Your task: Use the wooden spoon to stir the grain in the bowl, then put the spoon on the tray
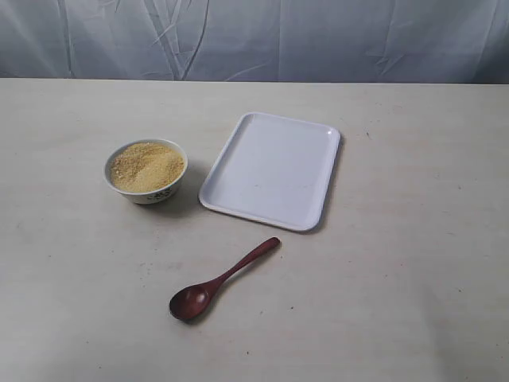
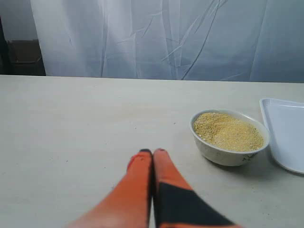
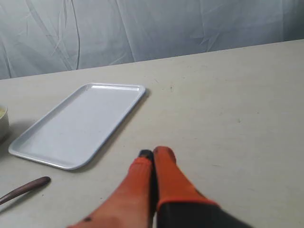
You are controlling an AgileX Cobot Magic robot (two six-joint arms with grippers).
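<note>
A small white bowl [image 1: 146, 181] heaped with yellow-tan grain [image 1: 147, 165] stands left of the flat white tray [image 1: 273, 169]. The dark wooden spoon [image 1: 219, 282] lies on the table in front of the tray, its oval bowl toward the near left. Neither gripper shows in the exterior view. My left gripper [image 2: 152, 152] is shut with nothing in it, over bare table short of the bowl [image 2: 228, 152] and its grain [image 2: 228, 131]. My right gripper [image 3: 155, 153] is shut and empty too, near the tray [image 3: 80, 124]; the spoon's handle tip [image 3: 24, 188] shows beside it.
A wrinkled pale curtain [image 1: 254, 40] hangs behind the table's far edge. The light tabletop [image 1: 413, 263] stretches wide to the right of the tray. Part of the tray's corner [image 2: 285, 133] shows beside the bowl in the left wrist view.
</note>
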